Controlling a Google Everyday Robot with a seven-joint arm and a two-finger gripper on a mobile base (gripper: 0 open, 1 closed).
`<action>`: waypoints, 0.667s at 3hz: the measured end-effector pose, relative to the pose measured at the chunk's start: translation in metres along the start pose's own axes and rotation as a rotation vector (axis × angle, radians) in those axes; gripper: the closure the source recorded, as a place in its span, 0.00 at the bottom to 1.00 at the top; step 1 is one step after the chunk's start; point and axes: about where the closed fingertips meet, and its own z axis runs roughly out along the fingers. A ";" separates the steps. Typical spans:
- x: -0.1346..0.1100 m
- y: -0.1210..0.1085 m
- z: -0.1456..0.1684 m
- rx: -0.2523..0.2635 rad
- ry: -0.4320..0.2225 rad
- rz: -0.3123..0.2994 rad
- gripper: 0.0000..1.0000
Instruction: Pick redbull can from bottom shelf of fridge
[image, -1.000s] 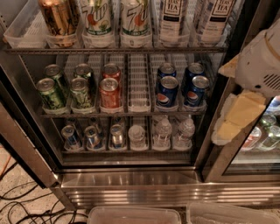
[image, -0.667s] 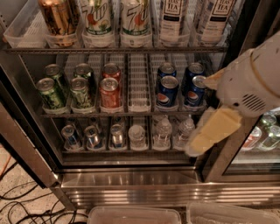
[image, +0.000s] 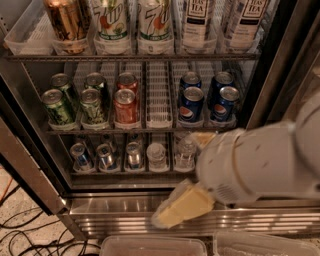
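Observation:
The fridge stands open, its ribbed metal base facing me. On the bottom shelf slim redbull cans stand in the three left lanes. Two small clear bottles stand to their right. My gripper hangs on the white arm, low in front of the fridge base. It is below and to the right of the cans and touches none of them. The arm hides the right end of the bottom shelf.
The rack above holds green cans, two red cans and blue Pepsi cans. The top rack holds 7Up and tea bottles. The dark door frame slants at left. Cables lie on the floor. Clear bins sit at the bottom edge.
The arm has swung left and down from the right edge. It now crosses the fridge's lower right and covers the right part of the bottom shelf. The cans have not moved.

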 end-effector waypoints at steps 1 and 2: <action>0.009 0.010 0.022 -0.004 -0.037 0.019 0.00; 0.009 0.010 0.022 -0.004 -0.037 0.019 0.00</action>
